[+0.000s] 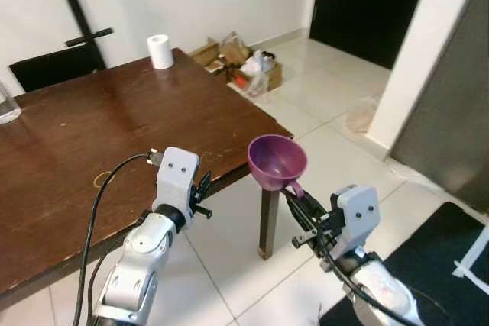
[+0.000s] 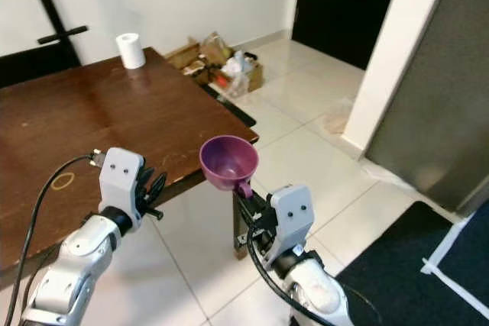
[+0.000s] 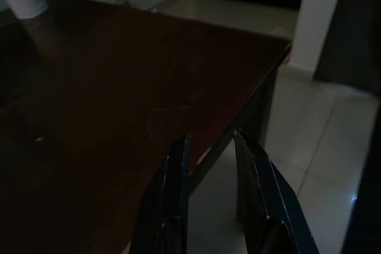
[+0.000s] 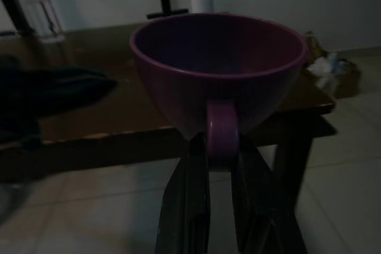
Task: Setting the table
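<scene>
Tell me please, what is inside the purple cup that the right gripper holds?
The purple cup, held by its handle in the right gripper, looks empty: its inner wall shows bare and smooth. The very bottom is shaded, so something small lying there cannot be ruled out.

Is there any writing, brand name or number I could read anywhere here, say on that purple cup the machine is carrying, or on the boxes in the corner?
No readable text anywhere.
Purple cup, held by its handle in the right hand: plain, no print.
White paper roll on the wooden table: blank.
Boxes and bags by the wall: any print too small and blurred to read.
</scene>
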{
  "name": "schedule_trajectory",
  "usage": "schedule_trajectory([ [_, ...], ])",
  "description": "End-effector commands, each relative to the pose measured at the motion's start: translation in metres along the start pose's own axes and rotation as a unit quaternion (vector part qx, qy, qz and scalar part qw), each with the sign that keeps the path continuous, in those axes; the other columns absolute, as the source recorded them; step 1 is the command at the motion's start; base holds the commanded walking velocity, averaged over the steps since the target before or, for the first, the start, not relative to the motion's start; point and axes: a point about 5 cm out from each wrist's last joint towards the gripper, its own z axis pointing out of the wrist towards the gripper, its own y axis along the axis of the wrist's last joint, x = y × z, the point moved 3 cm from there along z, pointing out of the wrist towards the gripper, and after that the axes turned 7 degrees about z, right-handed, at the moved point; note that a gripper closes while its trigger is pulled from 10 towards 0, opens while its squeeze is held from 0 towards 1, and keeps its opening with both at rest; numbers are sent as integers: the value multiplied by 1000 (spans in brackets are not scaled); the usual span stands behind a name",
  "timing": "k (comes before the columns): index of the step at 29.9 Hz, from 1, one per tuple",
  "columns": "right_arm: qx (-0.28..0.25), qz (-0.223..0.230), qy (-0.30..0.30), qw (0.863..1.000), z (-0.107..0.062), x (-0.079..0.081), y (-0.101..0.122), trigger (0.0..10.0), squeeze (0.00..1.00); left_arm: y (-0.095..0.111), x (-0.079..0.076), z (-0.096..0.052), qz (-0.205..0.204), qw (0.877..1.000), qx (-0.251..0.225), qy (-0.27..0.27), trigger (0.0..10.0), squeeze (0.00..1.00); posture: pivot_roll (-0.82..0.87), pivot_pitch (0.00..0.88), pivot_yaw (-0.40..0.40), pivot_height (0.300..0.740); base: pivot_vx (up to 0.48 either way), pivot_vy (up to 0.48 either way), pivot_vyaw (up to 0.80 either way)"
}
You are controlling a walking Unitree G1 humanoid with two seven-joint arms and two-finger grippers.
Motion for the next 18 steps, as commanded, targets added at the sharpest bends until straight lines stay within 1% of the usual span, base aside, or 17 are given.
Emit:
schedule_trajectory([
  [1, -3, 6, 3, 1000, 0, 1, 0, 10000, 8, -10, 4, -4, 6, 1000, 18, 6, 10000, 0, -38, 99, 103, 740, 0, 0, 769],
  [8, -5, 4, 2, 1000, 0, 0, 1, 10000, 39, -10, 4, -3, 7, 1000, 17, 8, 10000, 0, -38, 92, 103, 740, 0, 0, 763],
  [18, -8, -2, 2, 1000, 1, -1, 3, 10000, 59, -10, 5, -2, 6, 1000, 17, 10, 10000, 0, -40, 85, 103, 740, 0, 0, 766],
])
